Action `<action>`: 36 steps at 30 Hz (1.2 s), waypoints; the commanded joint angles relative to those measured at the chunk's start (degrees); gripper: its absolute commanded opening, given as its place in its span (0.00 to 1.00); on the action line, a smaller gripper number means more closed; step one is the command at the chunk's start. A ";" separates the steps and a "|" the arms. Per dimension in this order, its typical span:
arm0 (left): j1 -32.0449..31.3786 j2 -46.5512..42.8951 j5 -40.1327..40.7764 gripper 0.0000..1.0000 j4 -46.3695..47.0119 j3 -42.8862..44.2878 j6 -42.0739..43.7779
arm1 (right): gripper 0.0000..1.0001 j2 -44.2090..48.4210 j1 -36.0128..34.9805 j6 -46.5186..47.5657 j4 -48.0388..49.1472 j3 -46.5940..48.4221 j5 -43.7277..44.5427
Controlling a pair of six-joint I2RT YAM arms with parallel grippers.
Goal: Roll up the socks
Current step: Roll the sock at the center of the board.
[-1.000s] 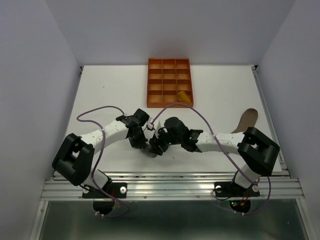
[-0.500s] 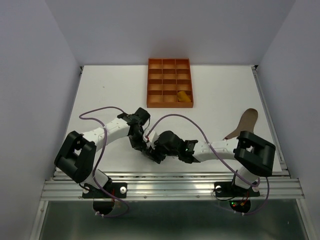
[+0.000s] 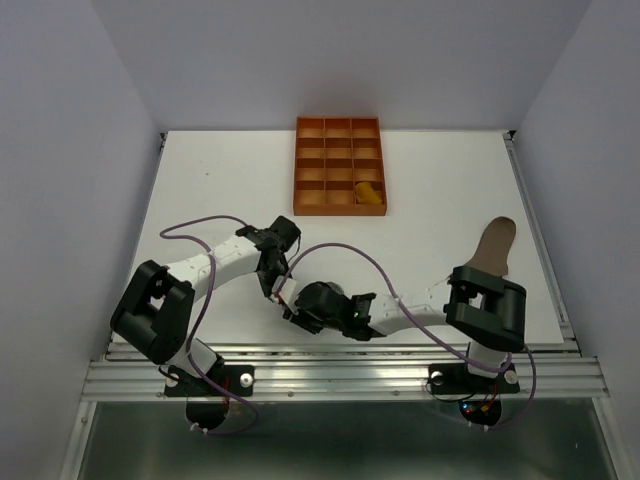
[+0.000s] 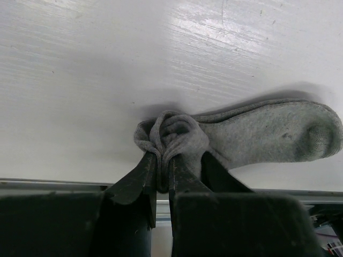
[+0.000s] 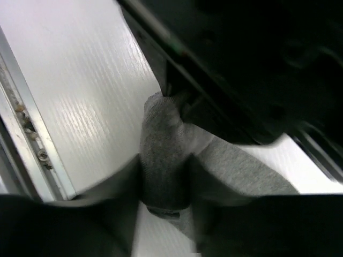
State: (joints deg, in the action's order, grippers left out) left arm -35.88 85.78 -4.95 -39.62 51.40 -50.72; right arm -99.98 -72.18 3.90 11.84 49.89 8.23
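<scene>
The grey sock (image 4: 257,134) lies flat near the table's front edge, with its toe to the right in the left wrist view and one end bunched into a knot. My left gripper (image 4: 162,160) is shut on that bunched end. My right gripper (image 5: 163,171) is closing on a fold of the same grey sock (image 5: 161,155). In the top view both grippers meet at the front centre, left (image 3: 275,290) and right (image 3: 296,308), and they hide the sock. The taupe-brown sock (image 3: 492,245) lies flat at the right. The mustard yellow sock (image 3: 368,193) sits rolled in a tray compartment.
The orange compartmented tray (image 3: 338,165) stands at the back centre. The metal rail of the table's front edge (image 5: 27,128) runs close beside the grippers. The right forearm (image 3: 400,305) lies low along the front edge.
Both grippers have moved slightly toward the front edge, the left one still holding the grey sock. The right arm has come down lower toward the edge.
</scene>
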 commanded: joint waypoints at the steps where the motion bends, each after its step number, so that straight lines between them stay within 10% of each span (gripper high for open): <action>1: 0.11 -0.87 -1.90 0.00 -0.81 0.99 -0.43 | 0.28 -3.46 -1.73 0.14 -2.95 3.11 7.48; 4: 0.11 -1.93 -2.43 0.00 -0.81 0.81 0.09 | 0.01 -5.04 -1.73 1.37 -2.44 3.03 9.78; 17: 19.42 -14.06 2.23 0.29 -1.61 -0.07 6.32 | 0.01 -5.30 -1.04 19.37 10.66 -2.96 -1.17; 27: 23.84 -12.30 3.11 0.30 -3.54 0.55 13.10 | 0.01 -10.40 0.11 20.88 9.01 1.26 -6.82; 36: 21.30 -10.46 -16.31 0.26 13.15 -2.00 16.53 | 0.01 -11.28 0.11 21.06 7.41 2.14 -8.49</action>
State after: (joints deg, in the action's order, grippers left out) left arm -12.56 73.78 -12.64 -34.39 50.78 -37.08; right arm -108.42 -71.75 24.73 26.17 52.18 3.14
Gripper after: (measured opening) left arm 0.281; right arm 0.225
